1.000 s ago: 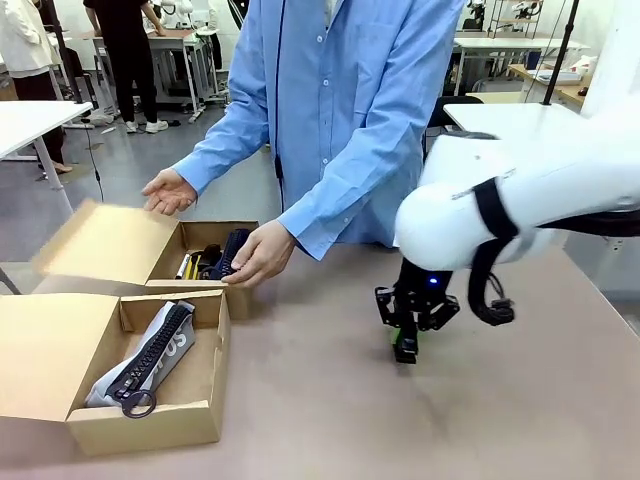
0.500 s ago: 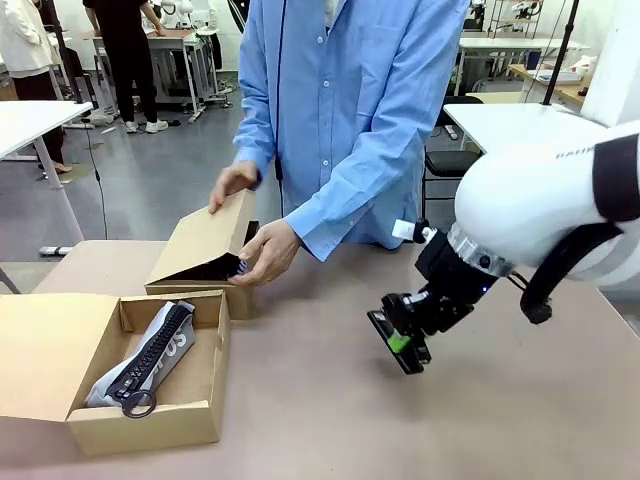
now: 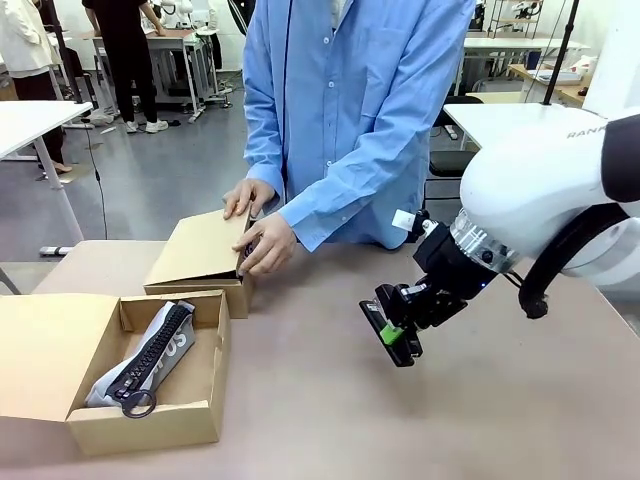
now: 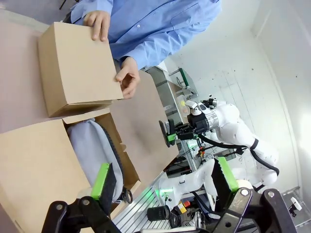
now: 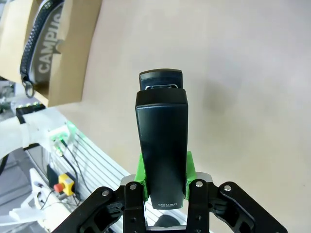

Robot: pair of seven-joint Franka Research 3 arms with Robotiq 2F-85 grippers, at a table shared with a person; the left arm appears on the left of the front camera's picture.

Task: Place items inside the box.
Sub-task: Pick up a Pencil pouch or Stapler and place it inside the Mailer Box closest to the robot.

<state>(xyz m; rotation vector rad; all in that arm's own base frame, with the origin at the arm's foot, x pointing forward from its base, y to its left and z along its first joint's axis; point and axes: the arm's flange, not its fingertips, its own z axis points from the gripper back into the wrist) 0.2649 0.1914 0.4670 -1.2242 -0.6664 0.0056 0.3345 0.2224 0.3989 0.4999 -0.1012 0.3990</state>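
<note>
Readable text: "CAMPUS" in white on the zip pouch (image 5: 47, 54). There is small light print on the stapler's base end next to the pads, too small to read. Right gripper (image 5: 164, 169) is clamped on the black stapler (image 5: 161, 116), with the green pads on both sides of the base end. The body lies crosswise to the fingers and the nose sticks out past them. In the front view the claw is tilted and the stapler hangs well above the table (image 5: 228, 73), not touching it. The pouch has a black zipper with a ring pull and lies in the open cardboard box (image 5: 73, 53), well apart from that claw and off to its side, across bare table. Left gripper (image 4: 164, 177) has its jaws spread wide with nothing between the pads. The same open box and pouch sit just ahead of it and below. Farther out is a second cardboard box (image 4: 73, 63) with its lid down. The person's hands are on it, one (image 4: 99, 23) at the far edge and one (image 4: 127, 77) at the side.
</note>
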